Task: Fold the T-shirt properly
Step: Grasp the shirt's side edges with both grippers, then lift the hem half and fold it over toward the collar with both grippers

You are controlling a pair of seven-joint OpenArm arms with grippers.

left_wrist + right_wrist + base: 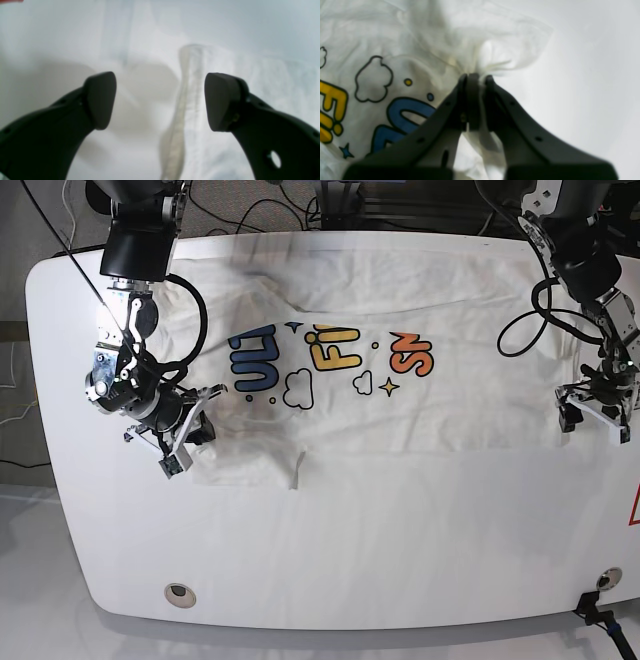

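Note:
The white T-shirt [400, 410] lies spread across the table with its print up, blue "UL", yellow "Fi" and orange "SM" showing. My right gripper [188, 448], on the left of the base view, is shut on a bunch of its fabric near the blue letters. The right wrist view shows the gripper [475, 78] pinching gathered cloth of the T-shirt [370, 37]. My left gripper [592, 418], on the right of the base view, is open at the shirt's other end. In the left wrist view the gripper [160, 102] hangs over a hem band of the T-shirt [190, 75] and holds nothing.
The white table [350, 550] has rounded corners and a small round fitting [178, 591] near its front left. A black clamp [600, 610] sits at the front right corner. Cables run along the back edge behind both arms.

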